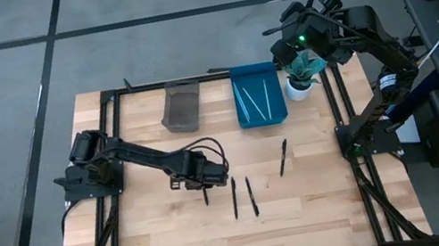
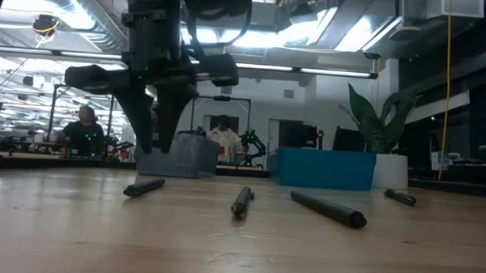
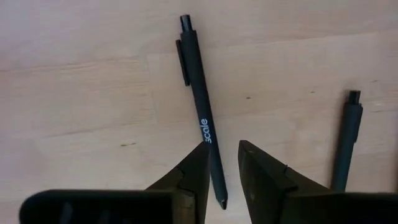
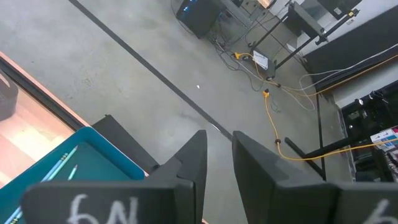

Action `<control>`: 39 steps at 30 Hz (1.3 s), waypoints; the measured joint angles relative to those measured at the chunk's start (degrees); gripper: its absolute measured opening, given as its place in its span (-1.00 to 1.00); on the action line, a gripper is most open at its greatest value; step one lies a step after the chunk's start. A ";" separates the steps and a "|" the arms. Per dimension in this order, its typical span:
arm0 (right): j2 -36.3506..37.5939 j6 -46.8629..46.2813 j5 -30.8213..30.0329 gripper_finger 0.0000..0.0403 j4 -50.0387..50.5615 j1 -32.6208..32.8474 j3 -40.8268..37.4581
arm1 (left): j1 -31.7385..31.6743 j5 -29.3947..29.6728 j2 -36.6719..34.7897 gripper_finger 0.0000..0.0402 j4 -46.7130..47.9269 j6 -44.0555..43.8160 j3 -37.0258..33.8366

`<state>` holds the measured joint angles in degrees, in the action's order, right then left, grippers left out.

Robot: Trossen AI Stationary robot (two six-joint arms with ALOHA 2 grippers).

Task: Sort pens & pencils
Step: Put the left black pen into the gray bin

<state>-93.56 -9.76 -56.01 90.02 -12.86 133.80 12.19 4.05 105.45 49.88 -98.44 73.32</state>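
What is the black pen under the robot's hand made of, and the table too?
The black pen looks like matte plastic: dull and smooth, with a moulded clip and white printed lettering. The table looks like pale wood, since grain lines and board seams show. I can't be sure of either.

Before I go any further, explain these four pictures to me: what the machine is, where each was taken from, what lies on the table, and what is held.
This is a robot with two dark arms at a wooden table. One picture looks straight down from above, one looks level across the tabletop, and two come from cameras on the wrists. On the table lie four black pens, a grey bin, a blue bin holding pencils, and a white pot. The left claw is open, standing over one pen, its fingers either side but not gripping. The right claw waits high beyond the table's far right corner, slightly apart and empty. Nothing is held.
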 joint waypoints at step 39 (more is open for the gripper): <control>0.00 1.49 0.04 -0.62 -0.23 0.02 0.00 | -2.51 -3.40 5.61 -0.58 -2.16 3.07 0.18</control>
<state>-93.56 -8.27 -55.96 89.78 -12.84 133.80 9.68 0.65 111.06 47.72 -95.37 73.50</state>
